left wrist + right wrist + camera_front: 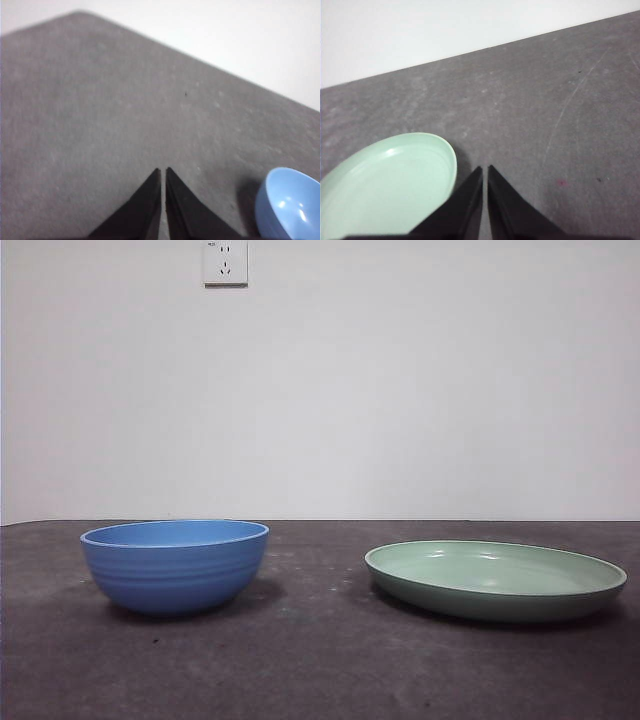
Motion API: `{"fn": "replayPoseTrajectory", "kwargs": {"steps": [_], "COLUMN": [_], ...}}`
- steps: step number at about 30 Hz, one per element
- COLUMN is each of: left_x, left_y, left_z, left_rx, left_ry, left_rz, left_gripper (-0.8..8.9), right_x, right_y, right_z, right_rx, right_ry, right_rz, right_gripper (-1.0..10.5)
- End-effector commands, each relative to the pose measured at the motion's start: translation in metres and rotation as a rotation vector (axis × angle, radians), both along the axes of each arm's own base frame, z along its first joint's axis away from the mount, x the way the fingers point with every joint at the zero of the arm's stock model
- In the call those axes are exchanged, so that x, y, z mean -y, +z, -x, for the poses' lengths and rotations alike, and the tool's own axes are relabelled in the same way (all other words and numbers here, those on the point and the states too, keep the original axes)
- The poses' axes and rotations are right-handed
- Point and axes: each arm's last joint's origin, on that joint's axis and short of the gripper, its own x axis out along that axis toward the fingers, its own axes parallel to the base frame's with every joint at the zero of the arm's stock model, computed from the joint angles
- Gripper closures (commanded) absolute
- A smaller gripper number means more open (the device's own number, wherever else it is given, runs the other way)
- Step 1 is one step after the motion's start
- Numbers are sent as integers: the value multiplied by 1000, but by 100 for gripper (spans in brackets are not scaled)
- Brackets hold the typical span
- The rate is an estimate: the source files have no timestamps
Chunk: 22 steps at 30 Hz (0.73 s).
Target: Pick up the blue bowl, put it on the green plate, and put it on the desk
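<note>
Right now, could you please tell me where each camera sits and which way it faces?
Front: low at desk height, facing the wall; blue bowl and green plate apart; no arm.
Left wrist: on the left arm, looking forward and somewhat down; left end effector shut, bowl nearby.
Right wrist: on the right arm, looking forward and somewhat down; right end effector shut beside the plate.
Shared: front and left wrist both show the bowl.

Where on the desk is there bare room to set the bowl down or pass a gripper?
Bare desk lies between the blue bowl and the green plate, in front of both, and behind them towards the wall. Nowhere is crowded. Left gripper and right gripper wait shut above bare desk.
</note>
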Motion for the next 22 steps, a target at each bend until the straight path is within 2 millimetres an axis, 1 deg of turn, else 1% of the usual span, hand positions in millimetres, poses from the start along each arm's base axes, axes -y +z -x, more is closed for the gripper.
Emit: {"fn": "replayPoseTrajectory", "kwargs": {"steps": [1,5,8,12,15,22], "left_x": [1,1,1,3,4,8], "left_y": [15,33,48,70,88,119], "left_z": [3,5,5,1,-5,-22], "left_rx": [32,52,41,16,-14,-108], "left_ry": [-15,-27,-31,-95,-178,-359], "left_rz": [13,13,10,-12,-42,-135], "left_gripper": [799,799,798,798,799,799], "right_x": [0,0,-1,-1,-2,-5], "right_y": [22,44,61,87,106,135], "right_z": [4,9,12,14,12,-2], "right_rx": [71,111,101,72,25,-154], "right_ry": [-3,-5,-5,5,51,219], "right_rz": [-35,-36,-31,-5,27,88], "right_gripper": [935,935,935,935,935,935]}}
